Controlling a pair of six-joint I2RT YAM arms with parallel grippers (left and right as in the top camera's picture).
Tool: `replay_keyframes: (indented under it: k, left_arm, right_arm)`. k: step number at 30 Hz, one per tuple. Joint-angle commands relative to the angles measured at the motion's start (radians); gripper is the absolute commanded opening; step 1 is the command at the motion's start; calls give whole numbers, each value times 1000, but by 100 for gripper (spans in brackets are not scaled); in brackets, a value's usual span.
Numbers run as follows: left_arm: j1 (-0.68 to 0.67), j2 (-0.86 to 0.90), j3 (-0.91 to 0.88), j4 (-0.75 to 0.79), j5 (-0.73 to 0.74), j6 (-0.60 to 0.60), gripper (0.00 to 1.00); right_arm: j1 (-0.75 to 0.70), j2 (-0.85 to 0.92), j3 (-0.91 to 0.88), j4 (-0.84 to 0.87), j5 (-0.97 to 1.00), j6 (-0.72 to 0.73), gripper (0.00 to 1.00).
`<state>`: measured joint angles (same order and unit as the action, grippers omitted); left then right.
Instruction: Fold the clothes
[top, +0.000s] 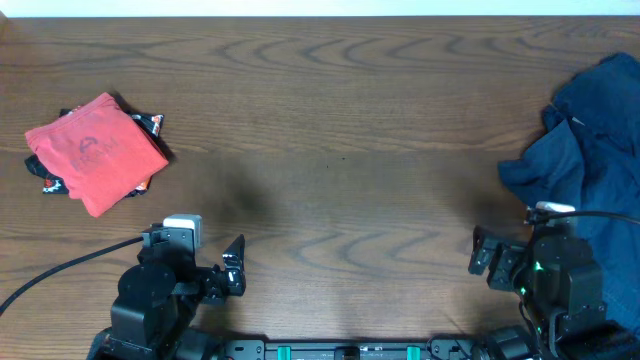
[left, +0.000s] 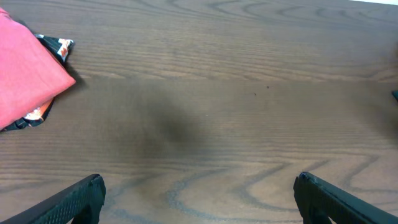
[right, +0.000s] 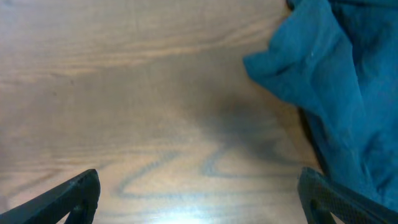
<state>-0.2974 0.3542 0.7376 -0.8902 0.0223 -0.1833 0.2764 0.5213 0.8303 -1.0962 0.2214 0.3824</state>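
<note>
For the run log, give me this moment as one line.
red T-shirt: folded, left, atop black bundle | navy garment: crumpled, right edge | left gripper: open, empty | right gripper: open, empty

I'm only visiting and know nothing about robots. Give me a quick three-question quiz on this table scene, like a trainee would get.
1. True or false: the red shirt lies folded on the table's left side.
2. The crumpled blue garment lies beside which hand? A) left B) right
3. Fill in: the left hand and the right hand are open and hold ____.
Key: 1 true; 2 B; 3 nothing.
</note>
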Motion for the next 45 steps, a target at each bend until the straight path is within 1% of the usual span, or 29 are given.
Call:
replay_keyframes:
  k: [1, 4, 8, 12, 17, 25, 26, 30, 45]
  left_arm:
    - [-2, -3, -5, 0, -8, -2, 98]
    - [-2, -3, -5, 0, -8, -2, 98]
    - [-2, -3, -5, 0, -8, -2, 98]
    - [-2, -3, -5, 0, -8, -2, 98]
    - [-2, -3, -5, 0, -8, -2, 98]
    - [-2, -3, -5, 0, -8, -2, 98]
    - [-2, -3, -5, 0, -8, -2, 98]
    - [-2, -3, -5, 0, -8, -2, 98]
    - [-2, -3, -5, 0, -8, -2, 98]
  right_arm:
    - [-4, -30, -10, -23, 43, -28, 99]
    - [-56, -73, -46, 39, 35, -83, 99]
    - [-158, -194, -180, 223, -96, -225, 99]
    - [-225, -356, -370, 444, -198, -242, 99]
    - [-247, -508, -575, 681, -203, -251, 99]
    - [-250, -516, -817, 1104, -205, -291, 99]
    - [-250, -516, -825, 1105, -207, -291, 99]
    - [-249, -516, -825, 1017, -211, -283, 99]
    - [-249, -513, -825, 1023, -211, -283, 99]
